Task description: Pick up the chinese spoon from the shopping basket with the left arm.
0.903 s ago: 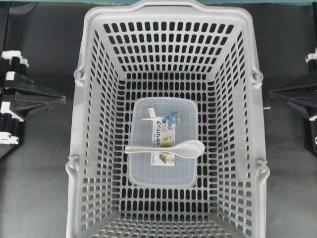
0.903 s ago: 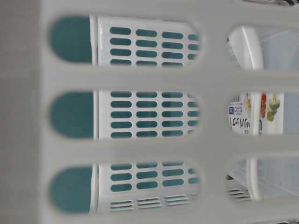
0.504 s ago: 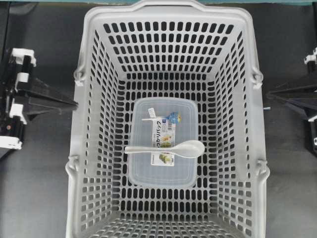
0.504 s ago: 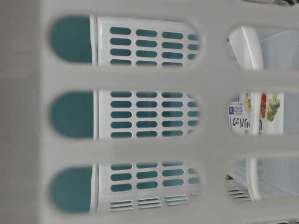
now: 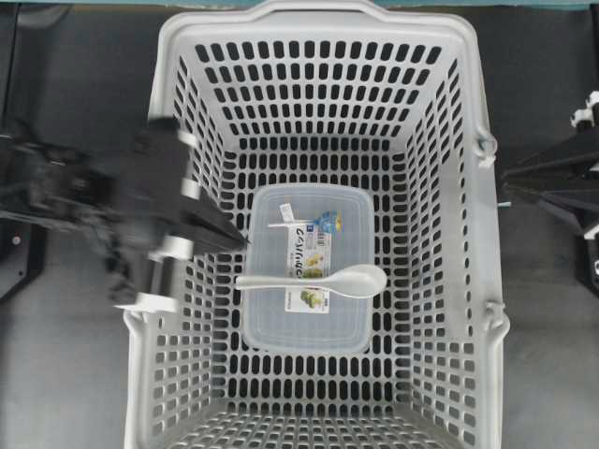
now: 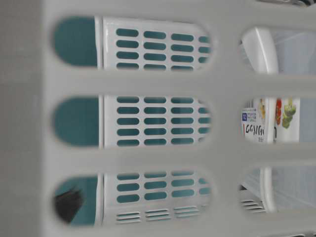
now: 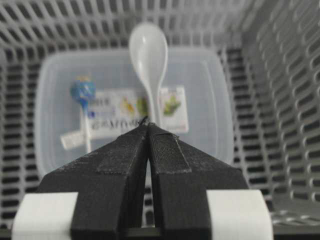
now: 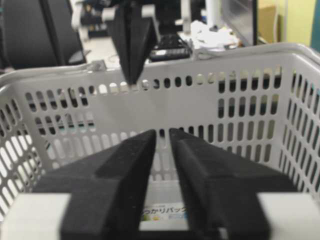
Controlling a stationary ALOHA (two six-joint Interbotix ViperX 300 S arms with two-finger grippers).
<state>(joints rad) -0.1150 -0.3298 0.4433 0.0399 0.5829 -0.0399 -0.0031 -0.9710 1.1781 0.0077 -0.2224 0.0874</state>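
Observation:
The white chinese spoon (image 5: 323, 279) lies across the lid of a clear container (image 5: 299, 327) on the floor of the grey shopping basket (image 5: 318, 14). Its bowl points to the right in the overhead view. My left gripper (image 5: 245, 241) is shut and empty. It reaches over the basket's left wall, with its tip above the container's left edge, near the spoon's handle end. In the left wrist view the spoon (image 7: 148, 55) lies straight ahead of the shut fingertips (image 7: 147, 122). My right gripper (image 5: 504, 184) is outside the basket's right wall, partly open and empty.
A blue lollipop (image 5: 328, 223) with a white stick lies on the container lid beside the printed label. The basket's tall slotted walls (image 6: 148, 81) surround the items. From the right wrist view the left gripper (image 8: 131, 75) hangs above the far rim.
My left arm has swung right from outside the basket, over its left wall and down toward the container. The right gripper has shifted slightly. The spoon and container have not moved.

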